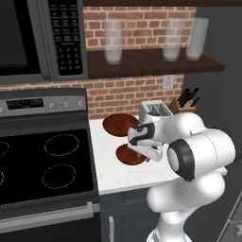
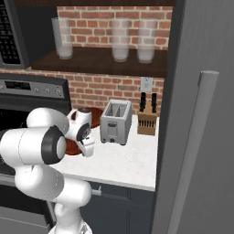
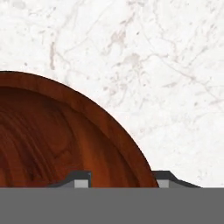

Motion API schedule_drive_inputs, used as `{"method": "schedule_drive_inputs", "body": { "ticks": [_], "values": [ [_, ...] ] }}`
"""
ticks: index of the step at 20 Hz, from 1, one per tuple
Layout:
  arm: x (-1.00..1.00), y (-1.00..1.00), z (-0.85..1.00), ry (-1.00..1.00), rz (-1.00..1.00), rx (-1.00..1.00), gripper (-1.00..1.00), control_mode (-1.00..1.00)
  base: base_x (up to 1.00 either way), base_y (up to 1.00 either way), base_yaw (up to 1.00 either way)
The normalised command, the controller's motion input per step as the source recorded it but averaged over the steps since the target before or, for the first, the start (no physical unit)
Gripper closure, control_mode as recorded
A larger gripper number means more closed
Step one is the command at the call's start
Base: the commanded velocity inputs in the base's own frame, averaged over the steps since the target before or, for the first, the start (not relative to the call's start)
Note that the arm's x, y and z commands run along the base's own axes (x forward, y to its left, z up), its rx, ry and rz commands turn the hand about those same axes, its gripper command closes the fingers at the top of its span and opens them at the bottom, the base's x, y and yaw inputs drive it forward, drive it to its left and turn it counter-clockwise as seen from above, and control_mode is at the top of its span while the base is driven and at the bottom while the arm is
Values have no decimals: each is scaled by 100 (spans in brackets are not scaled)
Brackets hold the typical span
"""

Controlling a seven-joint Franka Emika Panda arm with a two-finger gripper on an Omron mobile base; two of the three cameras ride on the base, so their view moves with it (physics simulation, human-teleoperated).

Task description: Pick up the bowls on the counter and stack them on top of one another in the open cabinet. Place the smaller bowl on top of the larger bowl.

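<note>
Two reddish-brown bowls lie on the white counter. The far bowl sits near the brick wall, left of the toaster. The near bowl lies under my hand, and I cannot tell which of the two is wider. My gripper points down over the near bowl's right side. In the hand view the gripper straddles the bowl's rim, one fingertip inside the bowl and the other over the counter. The jaws still stand apart, a gap showing on the inner side. The open cabinet shelf runs above.
Three glasses stand on the shelf. A silver toaster and a knife block stand at the back of the counter. The black stove top adjoins on the left, with a microwave above. A grey fridge door fills the right.
</note>
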Motion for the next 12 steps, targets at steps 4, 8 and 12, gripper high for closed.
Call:
{"method": "schedule_drive_inputs", "body": {
  "ticks": [4, 8, 12],
  "values": [
    [0, 0, 42, -18, -5, 0, 100, -100, 0, 0, 0],
    [-7, 2, 63, -27, -11, 4, 100, -100, 0, 0, 0],
    [-26, 20, 82, -36, -16, 5, 100, -100, 0, 0, 0]
  ]
}}
